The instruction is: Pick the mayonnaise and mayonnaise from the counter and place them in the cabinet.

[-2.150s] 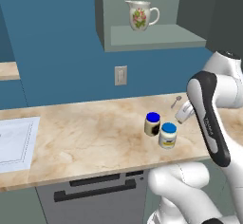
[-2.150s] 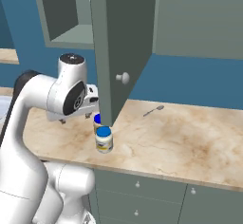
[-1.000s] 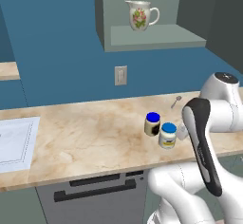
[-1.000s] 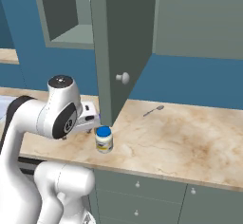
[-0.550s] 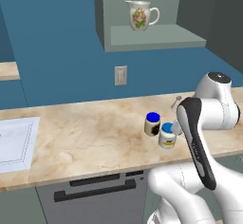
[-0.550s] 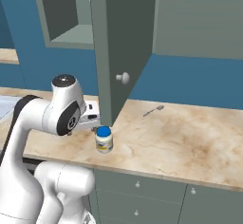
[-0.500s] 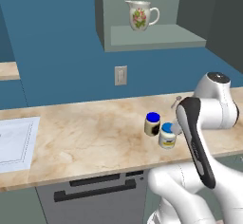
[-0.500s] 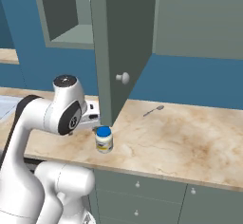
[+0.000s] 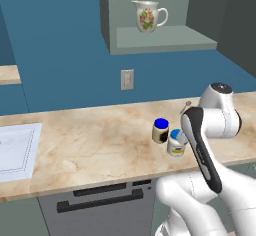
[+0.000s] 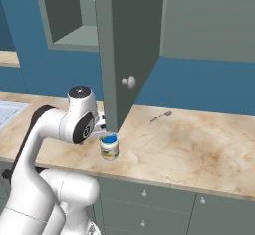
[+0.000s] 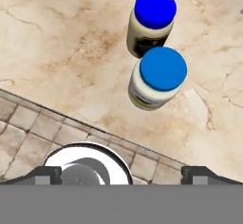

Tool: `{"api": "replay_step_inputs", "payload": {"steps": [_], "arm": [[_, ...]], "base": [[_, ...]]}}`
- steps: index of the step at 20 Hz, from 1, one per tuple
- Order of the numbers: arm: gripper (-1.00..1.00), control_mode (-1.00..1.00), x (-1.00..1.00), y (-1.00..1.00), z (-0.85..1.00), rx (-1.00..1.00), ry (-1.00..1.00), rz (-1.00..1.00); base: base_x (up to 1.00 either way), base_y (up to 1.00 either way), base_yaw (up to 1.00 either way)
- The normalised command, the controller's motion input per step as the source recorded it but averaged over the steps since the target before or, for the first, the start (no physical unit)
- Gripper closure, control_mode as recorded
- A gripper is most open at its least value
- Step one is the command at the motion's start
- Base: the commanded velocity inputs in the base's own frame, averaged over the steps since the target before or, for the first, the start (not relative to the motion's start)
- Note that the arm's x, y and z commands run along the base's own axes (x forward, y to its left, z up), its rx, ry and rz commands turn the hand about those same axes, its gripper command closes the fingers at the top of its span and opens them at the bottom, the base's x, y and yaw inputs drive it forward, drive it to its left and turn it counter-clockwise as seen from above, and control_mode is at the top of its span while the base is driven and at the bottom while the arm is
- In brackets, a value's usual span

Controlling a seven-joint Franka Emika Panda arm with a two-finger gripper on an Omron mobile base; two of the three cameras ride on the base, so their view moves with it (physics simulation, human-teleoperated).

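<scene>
Seen from above in the hand view, two mayonnaise jars stand touching or nearly so on the beige marbled counter (image 11: 57,38). The white jar with the pale blue lid (image 11: 159,78) is the nearer one, and the cream-and-dark jar with the deep blue lid (image 11: 152,21) stands just beyond it. My gripper (image 11: 121,174) hangs open above the counter's front edge, its fingertips (image 11: 45,173) wide apart, short of both jars and holding nothing. From the left base view the jars (image 9: 175,142) (image 9: 160,130) stand beside my forearm. The grey-green cabinet (image 9: 165,37) is up on the wall.
A white floral pitcher (image 9: 147,16) stands on the cabinet shelf. The open cabinet door (image 10: 129,45) hangs just right of my hand. A spoon (image 10: 162,115) lies farther back on the counter, and a white sheet (image 9: 12,147) at its far left. Floor tiles (image 11: 28,133) show below the counter edge.
The arm has folded down and its hand has drawn back toward the counter's front edge, above the jars. Both jars stand where they were.
</scene>
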Motion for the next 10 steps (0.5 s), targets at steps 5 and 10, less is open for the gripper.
{"api": "replay_step_inputs", "payload": {"steps": [5, 10], "arm": [[-1.0, -1.0, 0.1, 0.0, -0.34, 0.0, 0.0, 0.0], [-1.0, -1.0, 0.09, -0.1, -0.18, 0.0, 0.0, 0.0]], "base": [[0.0, 0.0, 0.0], [0.0, 0.0, 0.0]]}}
